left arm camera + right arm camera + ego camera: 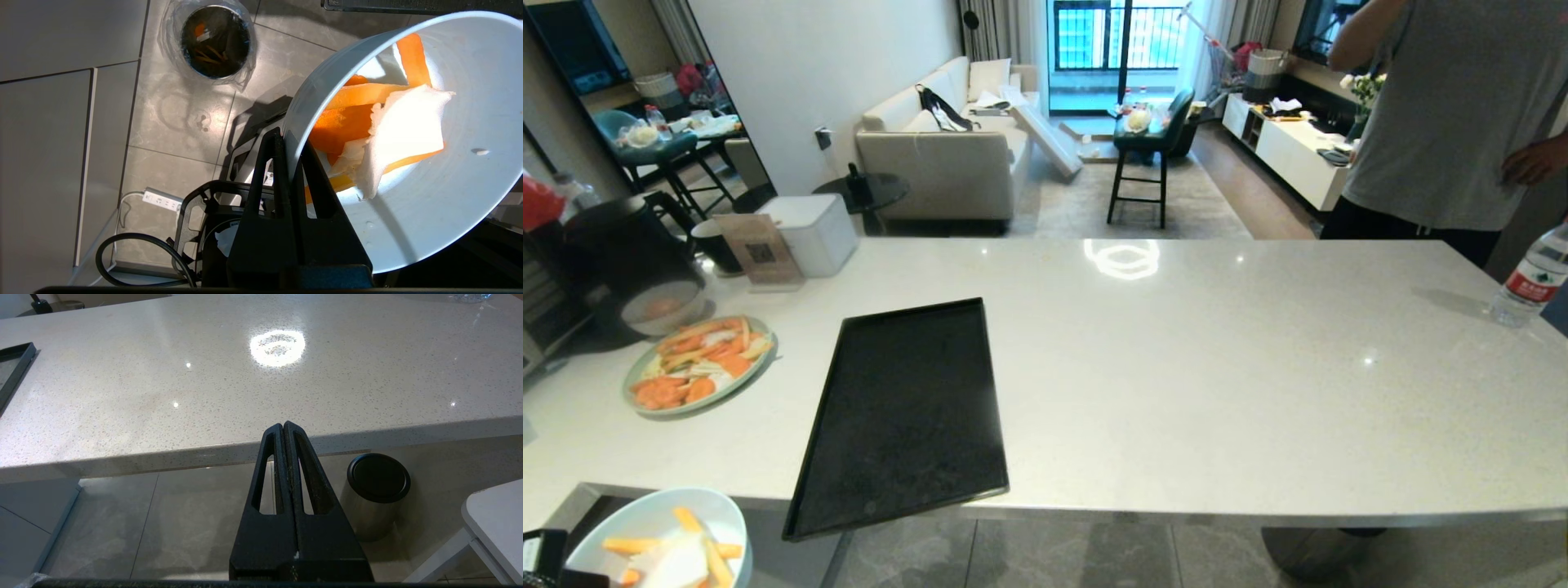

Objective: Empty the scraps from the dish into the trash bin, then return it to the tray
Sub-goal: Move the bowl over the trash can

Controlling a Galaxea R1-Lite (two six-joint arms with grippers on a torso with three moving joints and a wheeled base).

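Left gripper [288, 143] clamped on rim of dish [429, 171], held tilted off counter edge above floor. Scraps [380, 130] inside dish. Bin [214, 41] on floor, well apart from dish. Tray [907, 412] on counter. Right gripper [284, 430] closed, empty, above counter height.

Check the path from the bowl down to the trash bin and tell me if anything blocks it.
Nothing visible blocks it. The left gripper is shut on the rim of the dish, tilted with the scraps inside. Between it and the trash bin the left wrist view shows only bare floor tiles. The bin's mouth is open.
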